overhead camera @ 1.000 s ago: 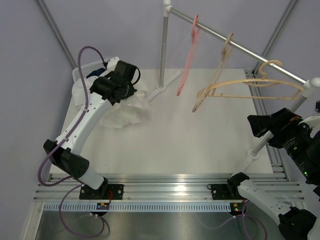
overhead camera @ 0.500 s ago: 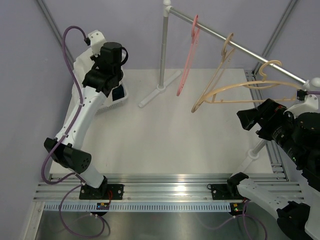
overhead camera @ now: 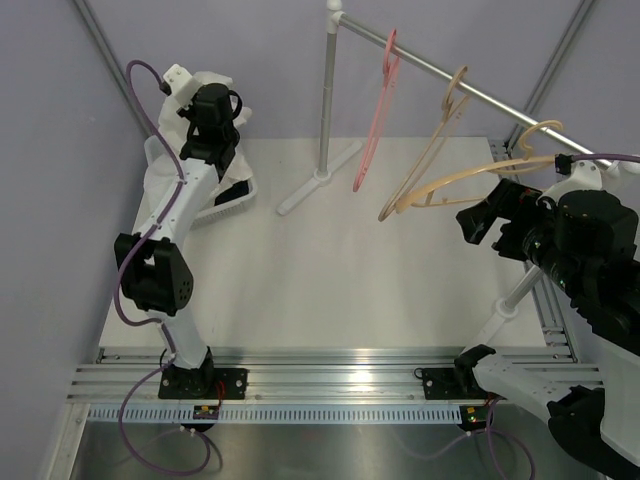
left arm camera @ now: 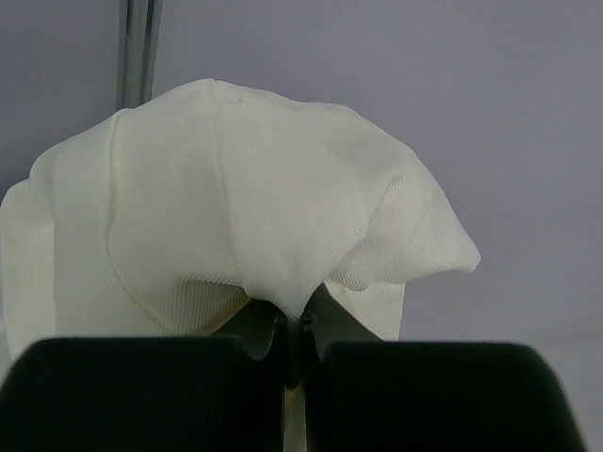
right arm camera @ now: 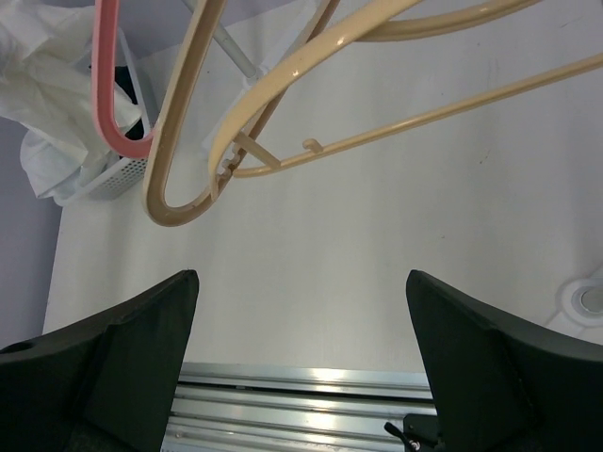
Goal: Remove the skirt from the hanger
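Clearly the main work looks done: across the white table (overhead camera: 350, 290), the rail (overhead camera: 480, 94) running from 12 o'clock toward 3 o'clock carries only bare hangers, with no cloth on any of them. The pink hanger (right arm camera: 105, 66) hangs nearest 12 o'clock, and the two tan hangers (right arm camera: 186, 94) sit further along toward 2 o'clock. The skirt (left arm camera: 236, 207), a bunched cream-white fabric, is well apart from the rail. It is lifted at about 10 o'clock in the overhead view, and part of it trails down beside the raised left arm toward the white slatted basket (overhead camera: 232, 200) at the table's far-left corner. The left gripper (left arm camera: 292, 330) has its fingers pressed together on a fold of that fabric, the cloth billowing above the pinch, so the garment hangs from the gripper rather than resting anywhere. The right gripper (right arm camera: 301, 282), at about 3 o'clock just beside the lowest tan hanger, has its fingers spread wide with nothing between them. I judge that only the placing is left: lowering the skirt into the basket or onto the table and letting go. Whether any part of the cloth already rests in the basket is not clear from these views.
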{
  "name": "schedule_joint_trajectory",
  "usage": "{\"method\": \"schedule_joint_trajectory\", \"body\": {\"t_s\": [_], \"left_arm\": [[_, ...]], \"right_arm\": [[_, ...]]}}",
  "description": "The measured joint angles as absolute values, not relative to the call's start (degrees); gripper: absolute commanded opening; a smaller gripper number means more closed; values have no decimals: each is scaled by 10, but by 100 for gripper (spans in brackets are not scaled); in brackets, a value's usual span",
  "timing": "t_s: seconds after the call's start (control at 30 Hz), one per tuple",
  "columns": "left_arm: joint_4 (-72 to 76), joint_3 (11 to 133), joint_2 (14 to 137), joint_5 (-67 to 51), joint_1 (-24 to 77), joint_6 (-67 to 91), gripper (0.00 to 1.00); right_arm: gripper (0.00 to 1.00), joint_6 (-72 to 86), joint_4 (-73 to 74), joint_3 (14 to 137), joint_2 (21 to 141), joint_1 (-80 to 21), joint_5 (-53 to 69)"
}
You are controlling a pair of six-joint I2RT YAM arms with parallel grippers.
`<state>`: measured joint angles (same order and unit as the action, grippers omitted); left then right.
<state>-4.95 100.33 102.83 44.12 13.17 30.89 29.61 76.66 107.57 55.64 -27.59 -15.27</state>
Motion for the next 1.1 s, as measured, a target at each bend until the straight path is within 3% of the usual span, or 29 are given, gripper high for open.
{"method": "schedule_joint_trajectory", "body": {"t_s": [0.13, 0.53, 0.83, 1.1], "left_arm": [[7, 983, 1055, 403, 92, 352, 0], [171, 761, 1059, 331, 21, 521, 0], [174, 679, 1051, 332, 0, 646, 0], [135, 678, 1050, 333, -11, 685, 0]], "right_arm": [[100, 274, 768, 1089, 578, -276, -153], [99, 231, 775, 1097, 595, -276, -153], [100, 229, 778, 1097, 589, -276, -153], [100, 229, 779, 1096, 580, -276, -154]]}}
